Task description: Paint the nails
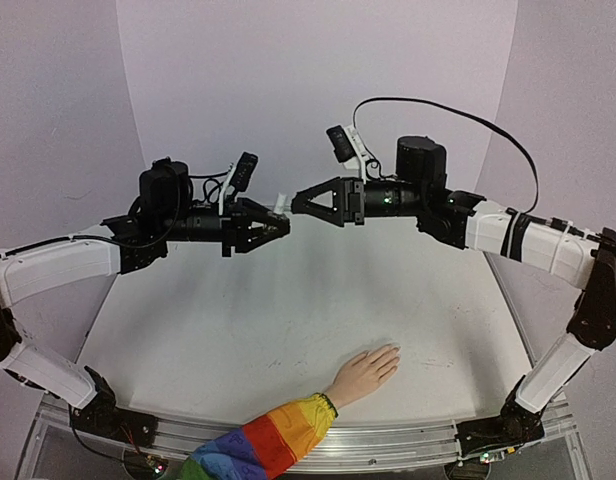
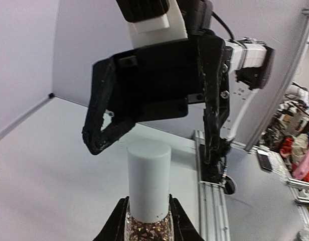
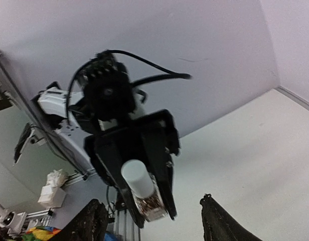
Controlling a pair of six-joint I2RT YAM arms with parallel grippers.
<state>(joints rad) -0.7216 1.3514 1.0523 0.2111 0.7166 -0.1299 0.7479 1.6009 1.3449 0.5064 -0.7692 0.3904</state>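
Lilac walls (image 1: 318,80) all round, a white bench (image 1: 288,320) below, and both arms are up in the air, nose to nose above the middle of it. The left arm (image 1: 58,265) reaches in from its side. The left jaws are clamped narrow on the glass of a little polish bottle (image 2: 148,228), which has glittery flakes inside and a tall white cap (image 2: 148,181) pointing out at the other arm.

The right arm (image 1: 528,235) comes in from the opposite side, and the right jaws stand wide, spread to either side of that cap, gripping nothing. From the left wrist view the cap's top sits right at the tips of those spread jaws; whether they touch it, I can't tell.

Down on the bench, well apart from all this, lies the small flesh-coloured hand (image 1: 363,375). It lies flat near the front edge, between the two arm bases, pointing up and to the right in the overhead view. Its rainbow-striped sleeve (image 1: 268,445) trails off over the front rail (image 1: 408,440). The nails (image 1: 392,352) sit at the far end of that hand, tiny and pale, too small to make out any colour on them.
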